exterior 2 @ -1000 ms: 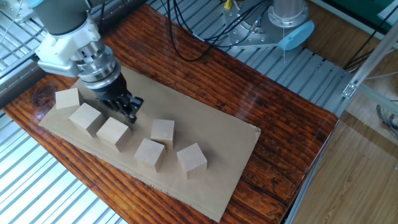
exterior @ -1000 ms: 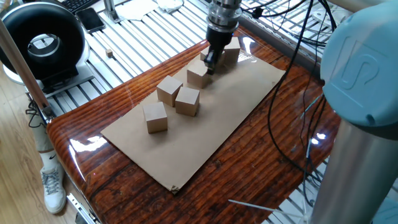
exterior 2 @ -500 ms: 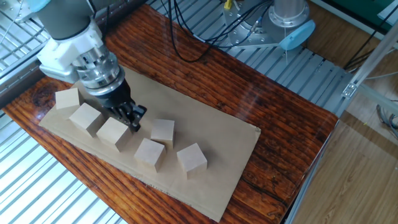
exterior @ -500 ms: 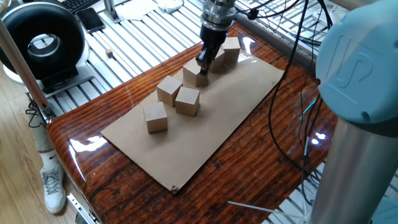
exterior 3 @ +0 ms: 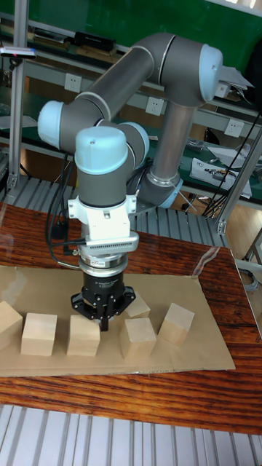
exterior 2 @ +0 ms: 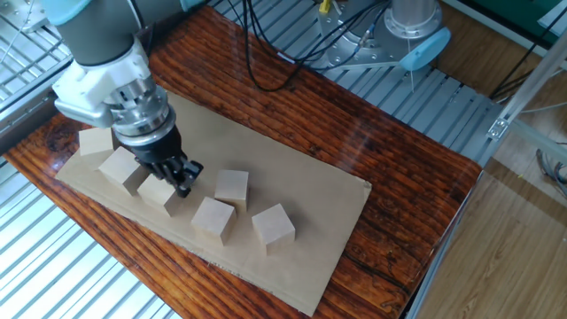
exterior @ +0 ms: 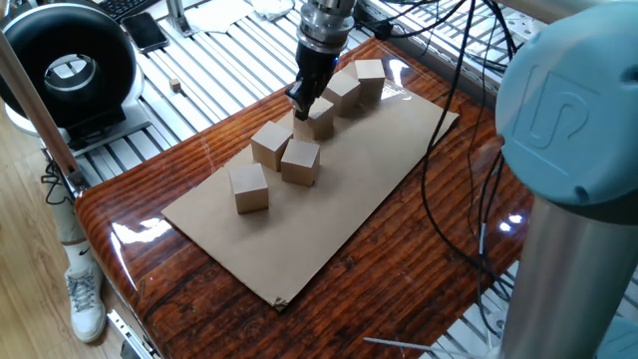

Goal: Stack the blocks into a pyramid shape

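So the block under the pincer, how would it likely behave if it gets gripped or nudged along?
The block looks like solid wood with flat faces and sharp edges, so it is probably stiff and should sit squarely between the fingers of the pincer. It is a cube, so it should slide rather than roll on the cardboard sheet. A push could bump the neighbouring block close beside it.

The light is bright and even, coming from above. The glossy wooden table [exterior: 189,269] shows strong white glare spots at its edges. Shadows under the blocks [exterior: 267,165] are soft and short. All 3 views are sharp, without visible blur.
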You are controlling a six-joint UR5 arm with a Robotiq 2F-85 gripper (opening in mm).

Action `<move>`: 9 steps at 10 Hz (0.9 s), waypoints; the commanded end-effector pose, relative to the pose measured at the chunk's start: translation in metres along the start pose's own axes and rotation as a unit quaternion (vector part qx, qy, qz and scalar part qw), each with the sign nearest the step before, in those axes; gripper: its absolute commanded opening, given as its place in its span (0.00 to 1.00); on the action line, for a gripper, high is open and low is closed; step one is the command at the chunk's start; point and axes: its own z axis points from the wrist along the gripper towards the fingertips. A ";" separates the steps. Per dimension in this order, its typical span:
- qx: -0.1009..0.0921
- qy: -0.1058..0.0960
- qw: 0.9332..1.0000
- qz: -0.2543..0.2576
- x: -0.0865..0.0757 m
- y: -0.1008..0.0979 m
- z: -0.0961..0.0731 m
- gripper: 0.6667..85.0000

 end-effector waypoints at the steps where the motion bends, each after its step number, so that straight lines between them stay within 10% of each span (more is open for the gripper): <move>1: 0.040 -0.002 0.999 -0.037 -0.005 -0.022 0.001 0.07; 9: 0.069 0.003 0.996 -0.059 -0.003 -0.039 0.002 0.07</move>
